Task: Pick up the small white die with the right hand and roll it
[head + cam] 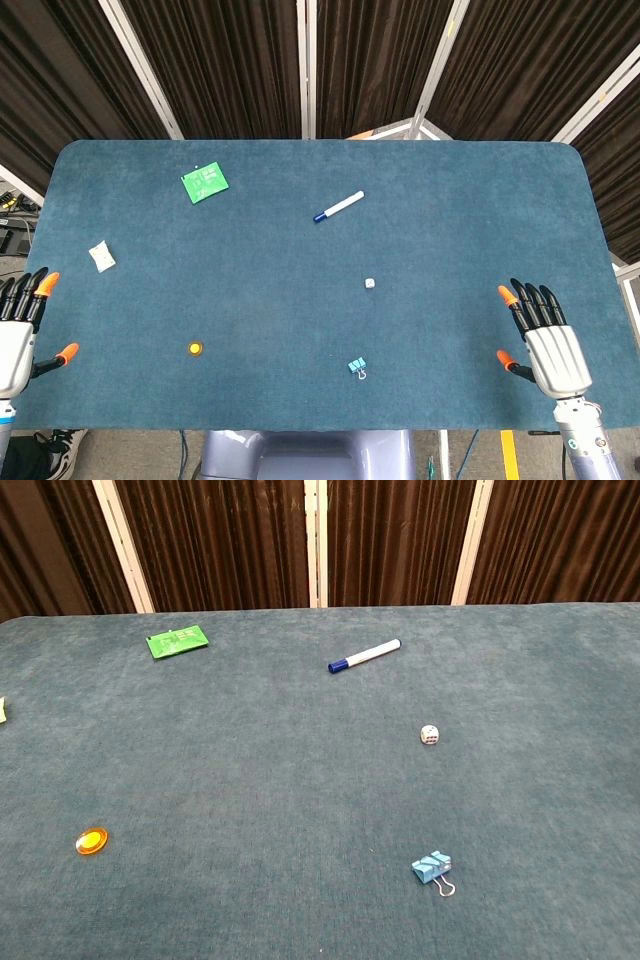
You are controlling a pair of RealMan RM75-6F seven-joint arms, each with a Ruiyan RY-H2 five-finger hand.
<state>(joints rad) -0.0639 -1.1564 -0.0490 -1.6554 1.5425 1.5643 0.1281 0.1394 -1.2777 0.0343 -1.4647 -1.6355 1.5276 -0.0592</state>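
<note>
The small white die (369, 284) (429, 734) lies on the blue felt table (460, 210), a little right of centre. My right hand (545, 340) hovers flat at the table's near right corner, fingers spread and holding nothing, well to the right of the die. At the near left edge my left hand (20, 335) is also flat with fingers apart and nothing in it. Neither hand appears in the chest view.
A white marker with a blue cap (339, 206) (364, 655) lies beyond the die. A blue binder clip (357, 366) (432, 868) sits nearer than the die. An orange disc (195, 348), a green card (204, 182) and a white packet (101, 257) lie on the left half.
</note>
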